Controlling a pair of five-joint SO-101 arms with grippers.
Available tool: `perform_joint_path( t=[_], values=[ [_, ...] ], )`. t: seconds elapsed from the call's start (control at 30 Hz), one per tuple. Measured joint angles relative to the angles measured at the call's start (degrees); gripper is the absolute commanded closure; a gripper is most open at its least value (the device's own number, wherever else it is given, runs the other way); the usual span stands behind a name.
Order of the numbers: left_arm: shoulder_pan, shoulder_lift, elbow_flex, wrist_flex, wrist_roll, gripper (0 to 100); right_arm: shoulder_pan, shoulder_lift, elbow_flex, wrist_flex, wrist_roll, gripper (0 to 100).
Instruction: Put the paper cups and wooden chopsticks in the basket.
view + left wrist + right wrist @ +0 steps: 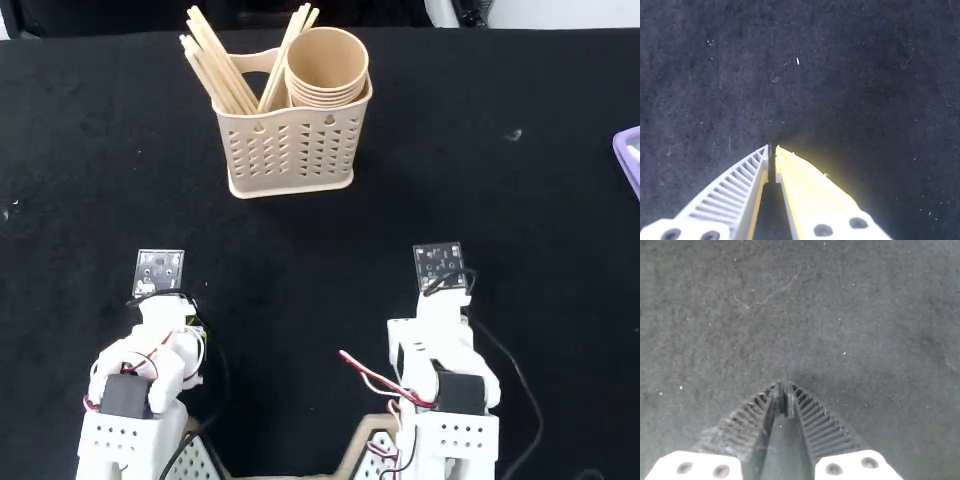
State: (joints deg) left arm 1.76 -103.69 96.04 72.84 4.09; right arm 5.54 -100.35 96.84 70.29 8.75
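While the two arms (145, 370) sit folded side by side at the near edge of the black worktop (100, 150), the basket (290, 150) stands upright toward the far side, well apart from both. Seen from the high view, the paper cups (327, 62) are nested in one stack in the basket's right-hand compartment, mouths up, with the top cup rising above the rim. The wooden chopsticks (215, 70) stand tilted in the left-hand compartment, their ends fanning out above the rim, and a few more lean close beside the cups. The left gripper (772, 150) hangs just over bare worktop, its white and yellow fingers pressed together with nothing between them. The right gripper (785, 387) is likewise closed and empty over the dark surface. A purple object (630, 155) shows at the worktop's right edge.
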Motion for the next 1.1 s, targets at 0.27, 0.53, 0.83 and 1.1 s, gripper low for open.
perform_joint_path(
  t=[0.27,0.53,0.83,1.1],
  values=[
    [0.00,-0.18,0.00,0.00,0.00,97,0.00,-1.93,0.00,0.53,0.00,98.5],
    [0.00,-0.53,0.00,0.00,0.00,97,0.00,-2.81,0.00,3.08,0.09,98.5],
    [0.00,-0.53,0.00,0.00,0.00,97,0.00,-2.81,0.00,4.22,0.09,98.5],
    [0.00,-0.53,0.00,0.00,0.00,97,0.00,-2.81,0.00,4.22,0.09,98.5]
  ],
)
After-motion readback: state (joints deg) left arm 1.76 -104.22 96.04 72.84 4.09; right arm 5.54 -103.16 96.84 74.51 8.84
